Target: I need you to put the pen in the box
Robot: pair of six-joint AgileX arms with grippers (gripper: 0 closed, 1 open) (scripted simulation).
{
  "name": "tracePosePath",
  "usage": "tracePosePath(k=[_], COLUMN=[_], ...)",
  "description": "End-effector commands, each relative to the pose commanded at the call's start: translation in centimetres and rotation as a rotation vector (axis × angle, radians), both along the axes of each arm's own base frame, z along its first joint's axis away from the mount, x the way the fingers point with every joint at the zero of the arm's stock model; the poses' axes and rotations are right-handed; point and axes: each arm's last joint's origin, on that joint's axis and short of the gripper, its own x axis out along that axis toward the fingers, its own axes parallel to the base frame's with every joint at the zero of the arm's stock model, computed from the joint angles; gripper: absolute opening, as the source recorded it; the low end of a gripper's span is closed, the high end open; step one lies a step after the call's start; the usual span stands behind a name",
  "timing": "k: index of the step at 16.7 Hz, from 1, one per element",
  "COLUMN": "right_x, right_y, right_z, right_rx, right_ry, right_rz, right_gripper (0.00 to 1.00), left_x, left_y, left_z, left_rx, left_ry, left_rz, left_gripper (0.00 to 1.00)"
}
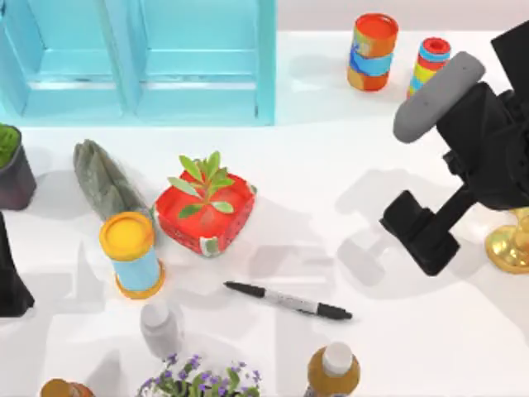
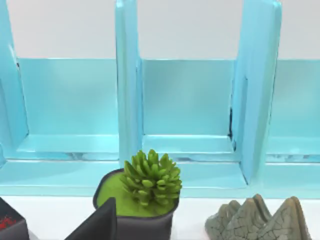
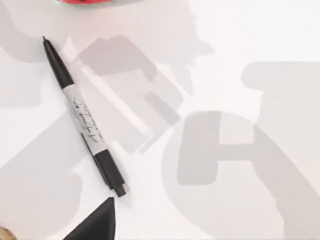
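Pen: slim marker pen [image 1: 288,300] with black cap, black tapered end and grey-white barrel, flat on the white desk [image 1: 430,347], untouched; off to the left of the right gripper and a little nearer the front edge, well apart from it.
Pen, close view: same pen [image 3: 85,120] lying diagonally, capped end near the dark tip at the right wrist view's edge.
Right gripper: black two-finger gripper [image 1: 420,231], above the desk on the right side, empty; spread or pressed together, cannot tell.
Box: turquoise open-fronted box [image 1: 140,62] with upright dividers, at the back left, far across the desk from the right gripper; compartments bare.
Left gripper: parked at the left edge [image 1: 12,289]; finger state, cannot tell.
Neighbours of the pen: red planter with a green plant [image 1: 205,212] just behind the tapered end.
Done: nothing visible yet.
Left: approach, grasp, lift, carry to the box, release.
Progress, as a judgement: very early, approach stage.
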Motion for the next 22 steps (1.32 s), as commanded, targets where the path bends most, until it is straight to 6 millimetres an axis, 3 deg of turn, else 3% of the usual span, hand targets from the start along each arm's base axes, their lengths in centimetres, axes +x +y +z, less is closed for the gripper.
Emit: tracePosePath(k=[5, 9, 12, 20, 22], right_x=[4.9, 7.8, 9.0, 9.4, 9.2], right_y=[8.4, 12.6, 13.9, 14.1, 14.2], right_z=[-3.8, -7.6, -9.5, -9.9, -11.0], right_rx=[-0.257, -0.371, -0.408, -0.414, -0.416], right_ry=[0.297, 0.448, 0.510, 0.521, 0.525], right_rz=[0.263, 0.407, 0.469, 0.479, 0.482], right_gripper=[1.00, 1.00, 1.00, 1.00, 1.00], left_x=[0.0, 0.0, 0.0, 0.0, 0.0], left_y=[0.0, 0.0, 0.0, 0.0, 0.0], left_z=[0.0, 0.0, 0.0, 0.0, 0.0], left_rx=[0.000, 0.000, 0.000, 0.000, 0.000], left_ry=[0.000, 0.000, 0.000, 0.000, 0.000], left_rz=[0.000, 0.000, 0.000, 0.000, 0.000], left_gripper=[1.00, 1.00, 1.00, 1.00, 1.00])
